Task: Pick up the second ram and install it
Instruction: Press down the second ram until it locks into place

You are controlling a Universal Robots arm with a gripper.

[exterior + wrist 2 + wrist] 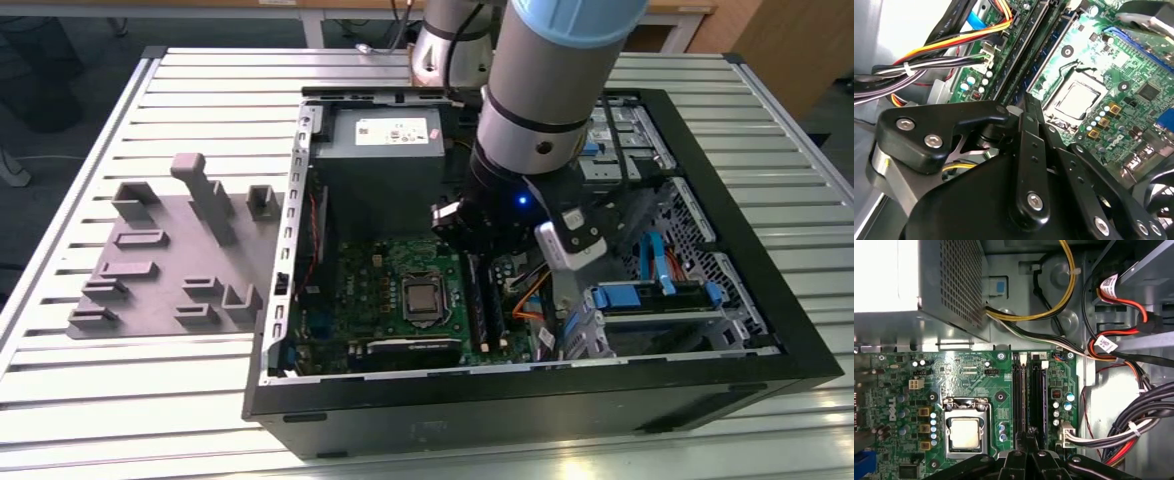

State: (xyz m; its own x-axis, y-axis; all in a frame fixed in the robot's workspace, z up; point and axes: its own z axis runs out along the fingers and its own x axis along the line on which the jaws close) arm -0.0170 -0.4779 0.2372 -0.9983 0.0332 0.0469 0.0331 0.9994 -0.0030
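Dark green second ram (1024, 395) is sitting upright in its black slot (1037, 395); your tool (1026, 437), closed on nothing, is pressing it; seating calls for even downward force.

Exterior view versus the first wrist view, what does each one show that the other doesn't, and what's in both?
Exterior view alone: the grey fixture blocks on the slatted table, and the arm reaching into the computer case. First wrist view alone: yellow cables looping behind the power supply. Both: the motherboard, its processor socket and the memory slots.
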